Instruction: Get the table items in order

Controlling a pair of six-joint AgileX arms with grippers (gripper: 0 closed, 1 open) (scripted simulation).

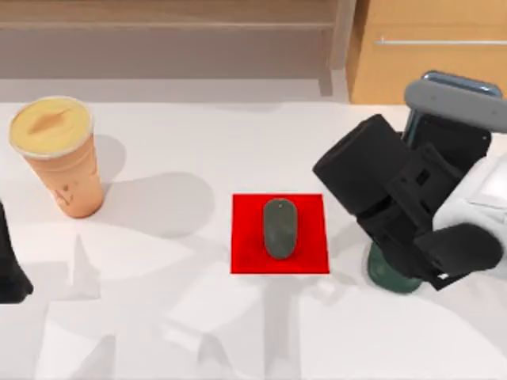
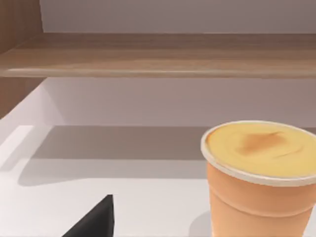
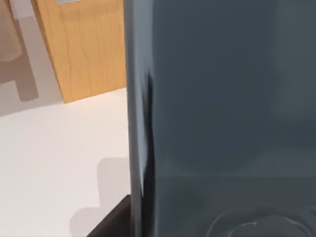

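The right end effector [image 1: 424,207] sits at the right side of the tabletop [image 1: 182,332], right against the phone [image 1: 455,107], which stands upright over the dark green stand [image 1: 392,277]. Whether its fingers are closed on the phone cannot be told. The step in hand looks like seating the phone on that stand; next would come letting go and backing off without tipping it. The mouse [image 1: 280,228] already lies on the red square [image 1: 245,257] mid-table. The cup [image 1: 63,158] stands at far left, near the parked left arm.
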